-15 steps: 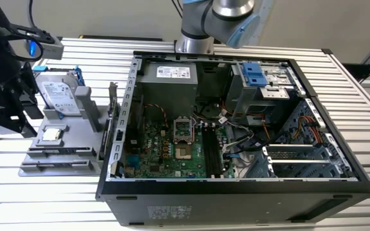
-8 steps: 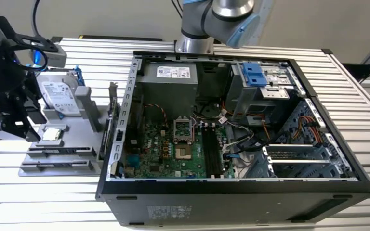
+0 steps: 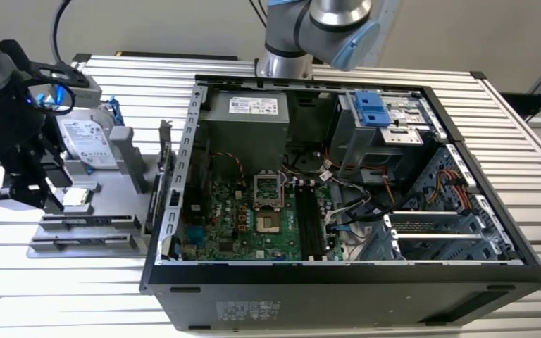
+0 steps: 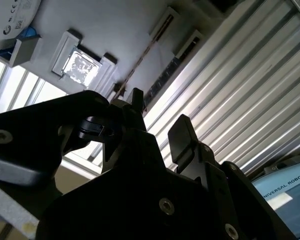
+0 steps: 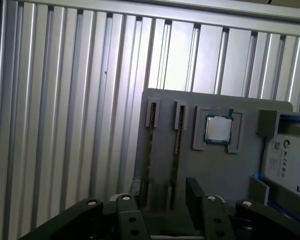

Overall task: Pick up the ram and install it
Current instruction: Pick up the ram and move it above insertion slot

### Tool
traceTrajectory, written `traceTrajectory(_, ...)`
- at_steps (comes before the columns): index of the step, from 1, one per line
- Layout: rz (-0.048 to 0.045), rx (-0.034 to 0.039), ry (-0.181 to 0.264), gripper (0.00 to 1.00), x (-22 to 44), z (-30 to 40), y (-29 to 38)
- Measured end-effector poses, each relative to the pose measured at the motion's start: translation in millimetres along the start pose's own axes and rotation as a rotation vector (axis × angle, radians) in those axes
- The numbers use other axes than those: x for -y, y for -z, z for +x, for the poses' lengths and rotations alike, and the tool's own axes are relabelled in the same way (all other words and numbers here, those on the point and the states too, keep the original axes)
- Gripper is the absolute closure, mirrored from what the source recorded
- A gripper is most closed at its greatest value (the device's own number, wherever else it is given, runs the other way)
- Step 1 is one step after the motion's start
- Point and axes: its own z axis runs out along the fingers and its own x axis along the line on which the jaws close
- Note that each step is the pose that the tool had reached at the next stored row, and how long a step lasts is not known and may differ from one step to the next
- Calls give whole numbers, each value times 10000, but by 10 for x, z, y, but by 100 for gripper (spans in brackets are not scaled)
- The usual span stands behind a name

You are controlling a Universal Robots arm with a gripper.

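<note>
Two slots (image 5: pixel 151 145): cut in the grey tray (image 5: pixel 215 170), running ahead from between the jaws.
Ram (image 5: pixel 176 150): seemingly the thin dark stick edge-on in one slot, under the jaws.
Jaws: spread, gripping nothing.
Surface (image 5: pixel 65 100): ribbed metal beneath the tray.

In view are one open computer case (image 3: pixel 346 292) with one green motherboard (image 3: pixel 251 225) inside it, one grey tray (image 5: pixel 215 165) bearing two narrow slots (image 5: pixel 151 114), one square processor chip (image 5: pixel 218 128) and one hard drive (image 5: pixel 290 160), and one gripper (image 5: pixel 164 186) with two fingers (image 5: pixel 194 192).
</note>
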Motion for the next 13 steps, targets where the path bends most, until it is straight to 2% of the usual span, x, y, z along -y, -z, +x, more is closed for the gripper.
traceTrajectory(3, 0, 1, -26, 0, -1, 0, -41)
traceTrajectory(8, 0, -2, -355, 0, -9, 1, -119)
traceTrajectory(13, 25, -4, -367, 0, -15, 7, -192)
